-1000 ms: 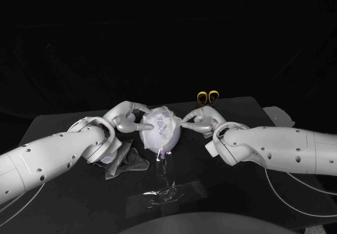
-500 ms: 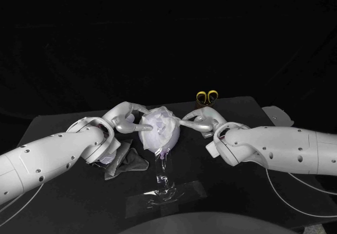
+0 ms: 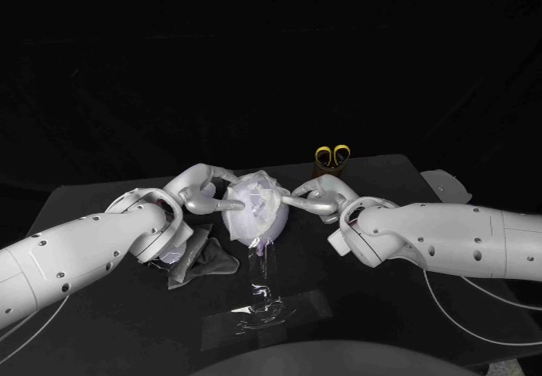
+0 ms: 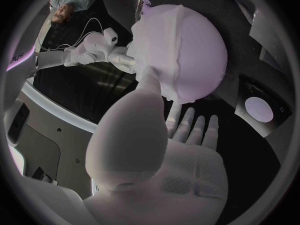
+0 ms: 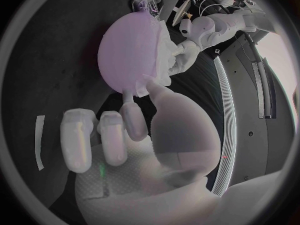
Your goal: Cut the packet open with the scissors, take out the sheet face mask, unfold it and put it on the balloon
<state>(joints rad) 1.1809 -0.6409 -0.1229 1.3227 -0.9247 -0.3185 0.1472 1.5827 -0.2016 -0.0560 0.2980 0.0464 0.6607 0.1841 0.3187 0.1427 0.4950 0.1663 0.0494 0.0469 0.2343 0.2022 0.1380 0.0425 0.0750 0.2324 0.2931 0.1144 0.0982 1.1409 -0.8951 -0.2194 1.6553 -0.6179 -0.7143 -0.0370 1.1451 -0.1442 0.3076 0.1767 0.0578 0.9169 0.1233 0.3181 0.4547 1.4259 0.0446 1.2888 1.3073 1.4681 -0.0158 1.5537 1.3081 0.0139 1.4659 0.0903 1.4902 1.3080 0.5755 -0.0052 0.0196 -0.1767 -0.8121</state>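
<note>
Sheet face mask (image 3: 258, 192) lies draped over the balloon (image 3: 251, 227). My left hand (image 3: 204, 192) and right hand (image 3: 322, 194) flank the balloon, left fingers spread, right fingers curled, gripping nothing, tips pressing the mask. Judgement: mask limp, probably slippery; take its edges lightly, since the balloon yields.

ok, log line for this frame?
stage: mask draped on balloon | left hand: touches mask, one side | right hand: touches opposite side | scissors: behind right hand, untouched
</note>
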